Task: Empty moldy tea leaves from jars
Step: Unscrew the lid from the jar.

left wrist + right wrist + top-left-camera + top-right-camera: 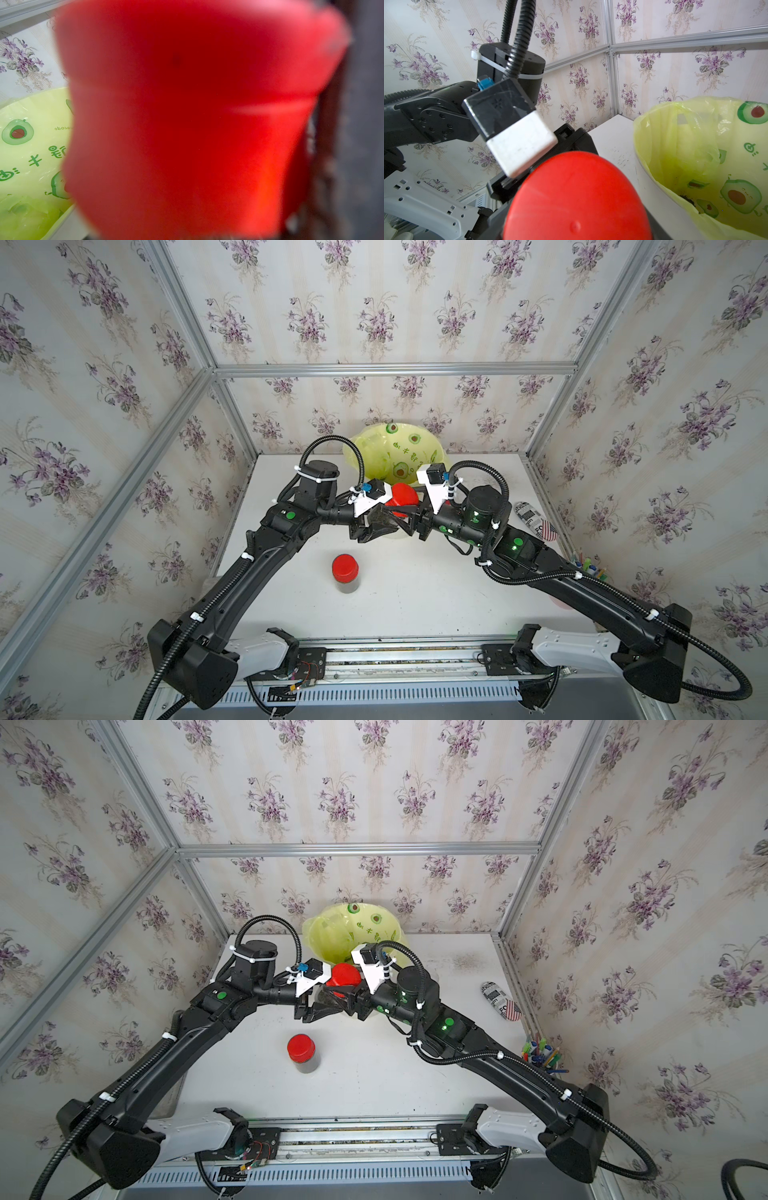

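White tabletop (415,593), floral walls. The right gripper (409,524) clamps a red-lidded jar (401,499) just before the bin (395,448). Whether the left gripper (372,531) is closed on it, I cannot tell. A weak hold during unscrewing could let the jar twist and spill tea leaves (381,518) onto the table.

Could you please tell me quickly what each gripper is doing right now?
Left gripper: at the red-lidded jar; open or closed cannot be told.
Right gripper: closed, holding that jar.
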Robot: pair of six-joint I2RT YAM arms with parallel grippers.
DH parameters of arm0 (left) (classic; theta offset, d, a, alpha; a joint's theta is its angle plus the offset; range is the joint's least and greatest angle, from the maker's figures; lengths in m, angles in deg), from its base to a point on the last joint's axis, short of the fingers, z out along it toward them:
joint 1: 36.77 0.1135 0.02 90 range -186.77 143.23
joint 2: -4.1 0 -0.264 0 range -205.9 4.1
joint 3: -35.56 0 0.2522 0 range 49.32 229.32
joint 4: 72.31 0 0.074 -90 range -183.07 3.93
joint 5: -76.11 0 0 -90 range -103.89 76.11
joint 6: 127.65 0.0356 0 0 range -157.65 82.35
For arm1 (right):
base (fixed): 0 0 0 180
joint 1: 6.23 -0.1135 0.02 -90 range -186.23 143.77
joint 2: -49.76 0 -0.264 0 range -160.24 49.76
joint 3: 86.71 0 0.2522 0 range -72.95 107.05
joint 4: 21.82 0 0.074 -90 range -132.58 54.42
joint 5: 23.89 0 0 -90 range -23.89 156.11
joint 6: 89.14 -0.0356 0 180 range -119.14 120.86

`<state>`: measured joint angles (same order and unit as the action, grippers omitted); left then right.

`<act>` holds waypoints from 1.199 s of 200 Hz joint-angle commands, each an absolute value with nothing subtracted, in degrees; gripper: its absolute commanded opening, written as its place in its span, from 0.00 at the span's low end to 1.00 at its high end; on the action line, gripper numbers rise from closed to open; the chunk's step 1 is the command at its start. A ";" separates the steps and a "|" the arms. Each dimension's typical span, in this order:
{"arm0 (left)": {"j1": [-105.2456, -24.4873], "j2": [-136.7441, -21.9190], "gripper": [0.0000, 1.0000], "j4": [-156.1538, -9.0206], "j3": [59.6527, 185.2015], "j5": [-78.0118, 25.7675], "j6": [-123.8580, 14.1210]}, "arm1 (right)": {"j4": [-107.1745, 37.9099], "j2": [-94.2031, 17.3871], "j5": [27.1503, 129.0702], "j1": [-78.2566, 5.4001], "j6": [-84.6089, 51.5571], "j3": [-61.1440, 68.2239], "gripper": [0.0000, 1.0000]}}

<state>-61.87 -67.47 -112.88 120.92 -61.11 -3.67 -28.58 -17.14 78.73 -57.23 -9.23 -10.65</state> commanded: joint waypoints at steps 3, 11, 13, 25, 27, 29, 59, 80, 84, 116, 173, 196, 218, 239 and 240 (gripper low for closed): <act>-61.64 -67.36 0.73 -110.94 121.06 -58.35 -2.71 | -27.37 -16.23 81.41 -57.38 -11.02 -11.27 0.36; -61.64 -67.31 0.73 -110.94 121.06 -58.29 -2.63 | -27.32 -16.00 81.14 -57.38 -11.26 -11.60 0.36; -61.64 -67.35 0.73 -110.94 121.05 -58.28 -2.59 | -27.26 -15.99 81.14 -57.38 -11.27 -11.67 0.36; -61.64 -67.33 0.73 -110.95 121.13 -58.31 -2.64 | -27.19 -15.80 81.11 -57.36 -11.43 -11.91 0.37; -61.64 -67.35 0.73 -110.94 121.11 -58.35 -2.62 | -27.18 -15.81 81.09 -57.37 -11.44 -11.94 0.37; -61.60 -67.36 0.73 -110.94 121.12 -58.30 -2.59 | -27.22 -15.81 81.06 -57.38 -11.45 -11.95 0.37; -61.59 -67.18 0.73 -110.94 121.05 -58.22 -2.52 | -27.56 -15.55 79.85 -57.28 -11.49 -12.22 0.38; -61.64 -67.16 0.71 -110.94 121.04 -58.42 -2.49 | -27.78 -15.55 79.72 -57.27 -11.58 -12.43 0.39; -61.64 -67.15 0.71 -110.94 121.04 -58.40 -2.54 | -27.81 -15.50 79.70 -57.29 -11.62 -12.43 0.40; -61.64 -67.09 0.68 -110.94 121.04 -58.41 -2.16 | -28.58 -15.72 79.44 -57.29 -11.53 -12.09 0.46; -61.68 -66.87 0.67 -110.94 120.87 -58.81 -1.97 | -30.19 -15.11 79.09 -57.27 -10.66 -11.63 0.58; -61.64 -66.81 0.66 -110.94 120.85 -58.80 -1.94 | -31.36 -15.06 79.63 -57.22 -9.79 -10.95 0.65; -61.63 -66.68 0.65 -110.94 120.82 -58.92 -1.75 | -33.70 -15.67 80.73 -57.29 -8.49 -9.35 0.74; -61.60 -66.90 0.65 -110.94 120.78 -58.98 -1.79 | -36.14 -16.40 80.88 -57.29 -7.59 -7.88 0.82; -61.62 -66.91 0.65 -110.94 120.78 -58.98 -1.79 | -36.26 -16.41 80.88 -57.29 -7.54 -7.77 0.82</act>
<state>-61.76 -66.97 -113.25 120.87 -60.31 -1.99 -32.73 -16.02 78.76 -57.21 -9.14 -9.23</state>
